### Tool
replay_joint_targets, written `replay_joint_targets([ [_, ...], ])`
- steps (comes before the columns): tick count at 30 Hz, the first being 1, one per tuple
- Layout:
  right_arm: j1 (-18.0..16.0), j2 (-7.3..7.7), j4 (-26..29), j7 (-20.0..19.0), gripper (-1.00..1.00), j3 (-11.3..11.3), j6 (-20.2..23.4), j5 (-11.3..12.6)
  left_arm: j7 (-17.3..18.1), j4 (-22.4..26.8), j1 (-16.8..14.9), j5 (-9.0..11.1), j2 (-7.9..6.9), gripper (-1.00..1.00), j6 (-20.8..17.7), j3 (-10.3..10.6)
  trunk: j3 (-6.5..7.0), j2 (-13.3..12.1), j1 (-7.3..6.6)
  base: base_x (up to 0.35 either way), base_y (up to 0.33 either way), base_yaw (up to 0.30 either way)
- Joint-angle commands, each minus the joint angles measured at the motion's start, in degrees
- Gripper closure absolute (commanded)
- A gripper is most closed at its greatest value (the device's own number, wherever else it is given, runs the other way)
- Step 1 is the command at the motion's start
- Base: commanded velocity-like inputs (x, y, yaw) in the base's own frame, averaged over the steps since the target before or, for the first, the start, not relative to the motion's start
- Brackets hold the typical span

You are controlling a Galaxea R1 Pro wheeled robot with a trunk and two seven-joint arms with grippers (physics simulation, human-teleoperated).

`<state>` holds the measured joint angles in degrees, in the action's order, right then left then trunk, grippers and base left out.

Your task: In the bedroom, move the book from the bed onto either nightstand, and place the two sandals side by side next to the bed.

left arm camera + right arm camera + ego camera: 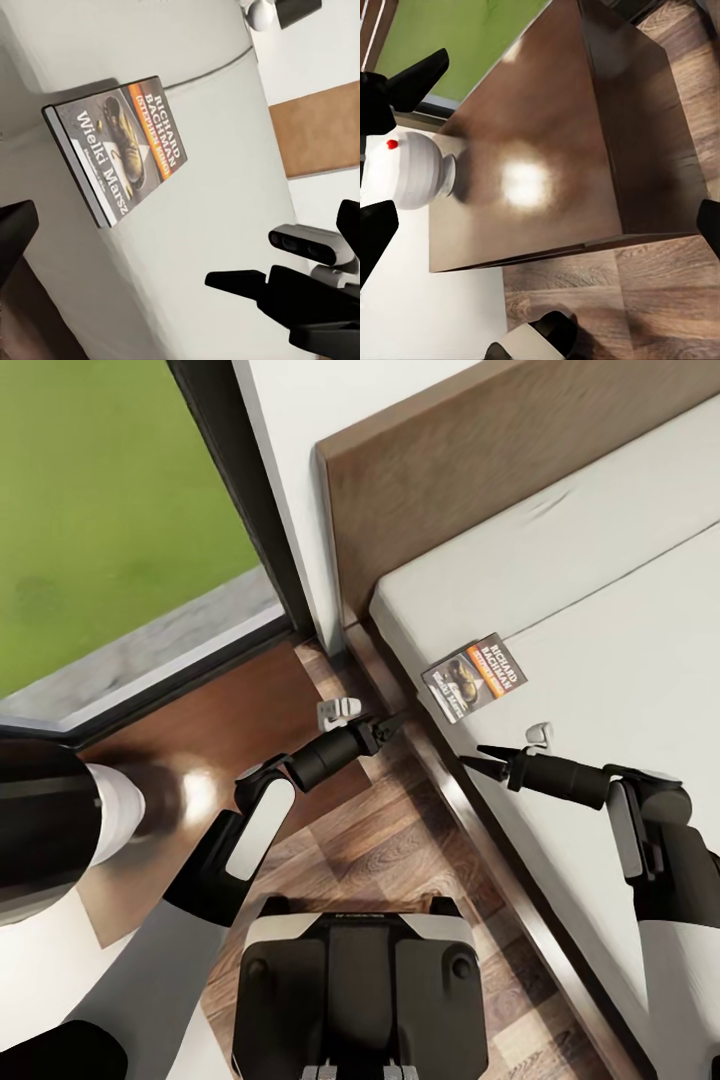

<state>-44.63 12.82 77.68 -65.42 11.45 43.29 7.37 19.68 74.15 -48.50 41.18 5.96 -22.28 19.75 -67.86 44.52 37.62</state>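
Note:
The book [475, 678] lies flat on the light-grey mattress [620, 620] of the bed, near its corner by the headboard [450, 470]. Its orange band and white lettering read clearly in the left wrist view [120, 157]. My left gripper [398, 722] is open, hovering over the bed's wooden edge just short of the book. My right gripper [478, 757] is open too, low over the mattress a little in front of the book and pointing toward the nightstand [210, 760]. The right gripper's fingers [247, 283] show dark over the mattress. The sandals are out of view.
A lamp with a white base [416, 171] stands on the glossy nightstand top [547, 150], by the window [100, 510]. Wood-plank floor [400, 840] runs between nightstand and bed frame, with my base [350, 980] on it.

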Motion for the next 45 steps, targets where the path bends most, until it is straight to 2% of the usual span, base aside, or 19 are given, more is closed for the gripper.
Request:
replay_joint_targets([
  [1,-0.02,0.05,0.21,-0.05,-1.0,0.03,0.81,0.23,0.01,0.02,-0.01,0.56,0.02,-1.0,-0.48,-0.07,-0.21,0.46,0.24,0.0,0.0,0.0],
  [4,-0.43,0.53,1.8,0.02,-1.0,0.11,5.27,0.19,0.07,0.07,-0.01,0.64,0.02,-1.0,-0.48,-0.14,-0.75,1.66,0.9,0.0,0.0,0.0],
  [9,-0.98,0.7,1.94,0.02,-1.0,0.14,6.46,0.19,0.12,0.11,-0.01,0.65,0.02,-1.0,-0.45,-0.19,-1.65,3.67,2.0,0.0,0.0,0.0],
  [10,-2.09,0.76,1.91,0.03,-1.0,0.15,7.21,0.19,0.11,0.11,-0.01,0.65,0.02,-1.0,-0.42,-0.17,-1.83,4.07,2.22,0.0,0.0,0.0],
  [15,-4.73,0.8,1.79,0.51,-1.0,0.09,7.8,0.12,0.11,0.04,-0.01,0.65,-0.03,-1.0,-0.4,-0.07,-2.73,6.07,3.31,0.0,0.0,0.0],
  [20,-7.36,0.81,1.64,5.52,-1.0,-0.09,7.9,0.25,1.1,-0.08,-0.01,0.65,-0.03,-1.0,-0.4,-0.02,-3.62,8.08,4.41,0.0,0.0,0.0],
  [29,-9.81,0.74,1.6,6.56,-1.0,-0.11,7.81,0.26,1.31,-0.14,-0.01,0.65,0.05,-1.0,-0.39,0.08,-5.24,11.69,6.39,0.0,0.0,0.0],
  [35,-12.43,0.29,1.6,6.82,-1.0,-0.22,7.78,0.27,1.32,-0.03,-0.01,0.62,0.26,-1.0,-0.36,0.18,-6.32,14.1,7.71,0.0,0.0,0.0],
  [37,-13.57,-0.15,1.6,7.73,-1.0,-0.87,7.77,0.27,1.33,-0.06,0.0,0.64,0.12,-1.0,-0.32,0.15,-6.68,14.9,8.15,0.0,0.0,0.0],
  [44,-14.31,-1.64,1.6,9.27,-1.0,-2.52,7.43,0.46,1.33,-0.1,0.06,0.65,-0.04,-1.0,-0.31,0.12,-7.93,17.71,9.68,0.0,0.0,0.0],
  [45,-14.39,-2.35,1.6,9.5,-1.0,-2.73,7.14,0.77,1.33,-0.08,0.07,0.65,-0.06,-1.0,-0.27,0.12,-8.11,18.11,9.9,0.0,0.0,0.0],
])
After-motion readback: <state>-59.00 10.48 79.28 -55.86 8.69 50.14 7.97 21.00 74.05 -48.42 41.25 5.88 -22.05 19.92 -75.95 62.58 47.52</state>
